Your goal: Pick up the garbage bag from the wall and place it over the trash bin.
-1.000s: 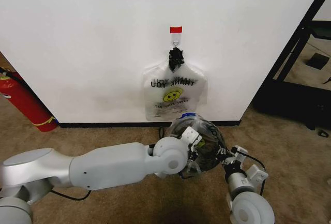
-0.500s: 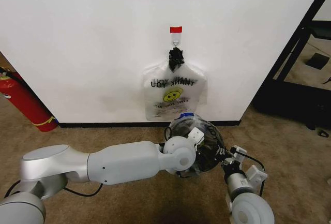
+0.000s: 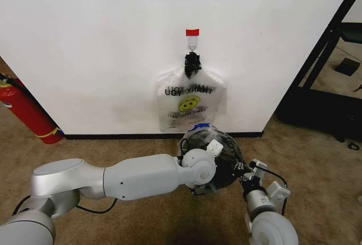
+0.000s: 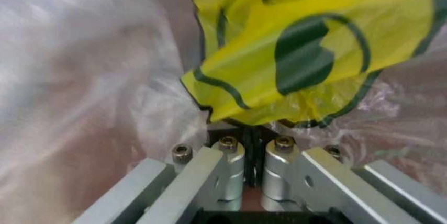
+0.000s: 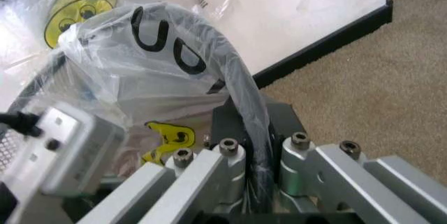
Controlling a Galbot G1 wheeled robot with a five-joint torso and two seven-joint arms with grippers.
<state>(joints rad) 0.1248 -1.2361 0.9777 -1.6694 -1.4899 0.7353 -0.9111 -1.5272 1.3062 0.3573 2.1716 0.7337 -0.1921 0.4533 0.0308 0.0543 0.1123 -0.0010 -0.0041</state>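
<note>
The garbage bag (image 3: 222, 155) is draped over the trash bin (image 3: 228, 168) below the wall (image 3: 113, 41). The left gripper (image 4: 253, 153) pinches the film between clenched jaws; the right gripper (image 5: 260, 167) clamps the bag-covered rim

Brown carpet floor (image 3: 141, 146) runs up to the black baseboard (image 3: 113, 136) under the white wall (image 3: 85, 41). The black mesh trash bin (image 3: 226, 160) stands on it near the baseboard. At about nine o'clock from the bin, well apart, a red fire extinguisher (image 3: 28, 114) rests on the carpet.
</note>
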